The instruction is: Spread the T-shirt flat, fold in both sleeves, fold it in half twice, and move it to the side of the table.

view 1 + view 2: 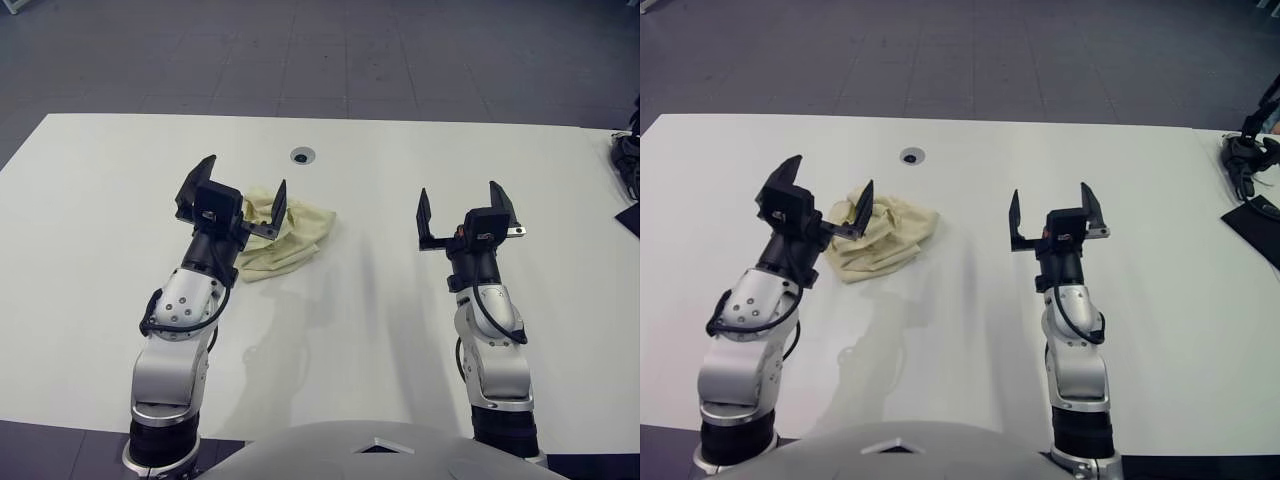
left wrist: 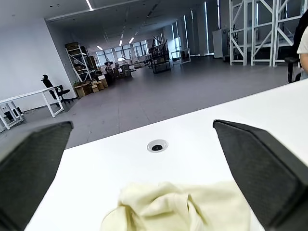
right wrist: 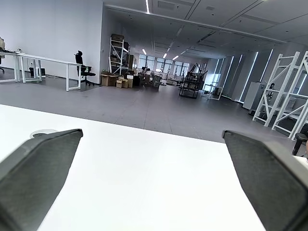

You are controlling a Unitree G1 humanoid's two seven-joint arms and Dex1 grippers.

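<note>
T-shirt [image 1: 300, 228] is lying bunched in a pale heap on the white desk [image 1: 100, 200], left of centre in the frame, its longer axis running lower left to upper right. The left gripper [image 1: 243, 175] is hovering at the heap's left edge, fingers [image 2: 260, 163] standing wide, cloth lying just ahead between them; this arm is looking nearer. The right gripper [image 1: 460, 190], fingers also gaping wide, is hanging well apart at centre right. A grommet [image 1: 302, 155] is sitting just above the heap.
</note>
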